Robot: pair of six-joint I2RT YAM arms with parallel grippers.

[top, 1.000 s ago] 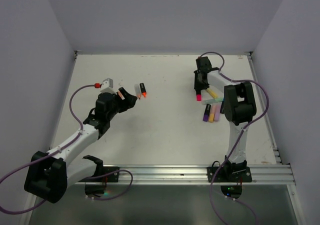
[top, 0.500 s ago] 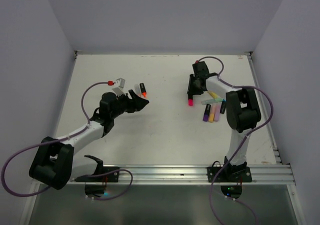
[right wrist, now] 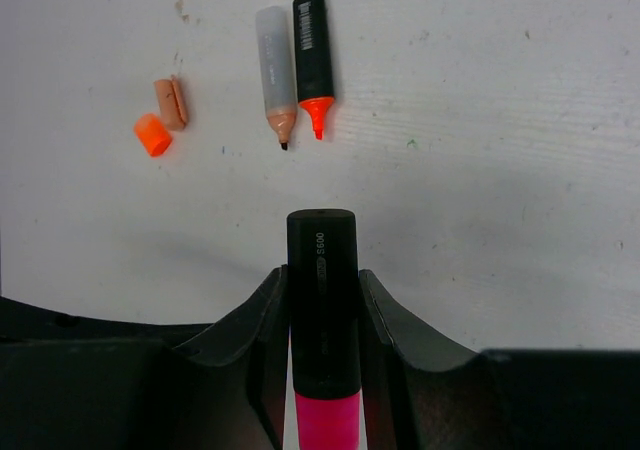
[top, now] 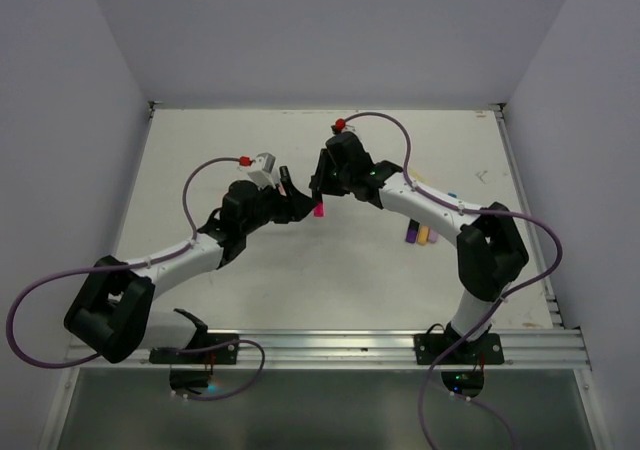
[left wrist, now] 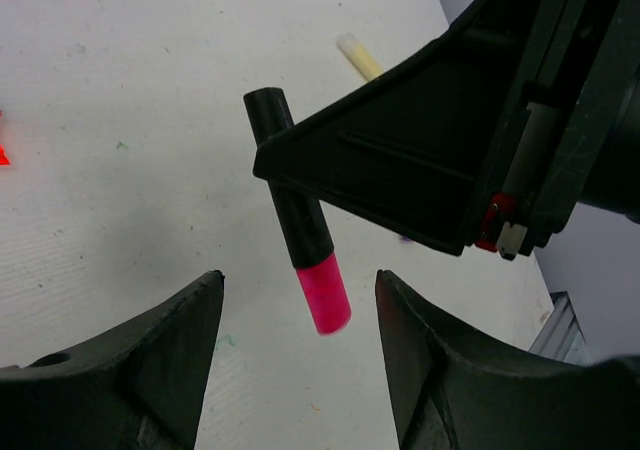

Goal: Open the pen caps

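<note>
My right gripper (top: 322, 188) is shut on the black body of a pink highlighter (right wrist: 322, 300) and holds it above the table's middle. Its pink cap (left wrist: 323, 292) is on and points toward my left gripper (top: 298, 208). In the left wrist view the left gripper (left wrist: 298, 280) is open, with the cap hanging between its fingers and touching neither. In the right wrist view (right wrist: 322, 275) a loose orange cap (right wrist: 152, 135) and a peach cap (right wrist: 170, 102) lie on the table beside an uncapped peach pen (right wrist: 272, 70) and an uncapped orange highlighter (right wrist: 312, 55).
Capped pens with purple (top: 411, 234) and yellow ends (top: 423, 235) lie at the right-centre, partly under the right arm. A yellowish pen (left wrist: 357, 55) lies beyond the held highlighter. Grey walls close in the white table (top: 200, 150) on three sides.
My right arm swung left to the table's middle with the pink highlighter. My left arm reached right to meet it, so the pink cap now sits between the open left fingers.
</note>
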